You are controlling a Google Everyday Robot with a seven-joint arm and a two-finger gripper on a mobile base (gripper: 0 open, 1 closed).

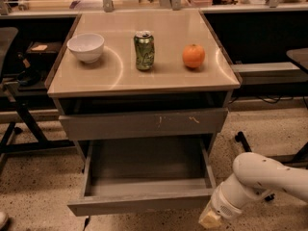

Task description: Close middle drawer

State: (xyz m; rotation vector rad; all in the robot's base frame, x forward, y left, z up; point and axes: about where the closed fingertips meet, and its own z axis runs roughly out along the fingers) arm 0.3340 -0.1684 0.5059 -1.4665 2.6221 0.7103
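The middle drawer (139,204) is pulled far out at the bottom of the cabinet. Its plain grey front faces me and its grey tray interior (144,165) holds nothing. My gripper (210,219) is at the end of the white arm (260,179), low at the bottom right. It sits just beside and slightly below the drawer front's right corner. Whether it touches the front does not show.
Above the open drawer is a taller grey drawer front with pale scratch marks (144,124). On the beige cabinet top (163,78) stand a white bowl (85,47), a green can (144,50) and an orange (193,56). Chair legs (19,124) stand at the left, a castor (239,138) at the right.
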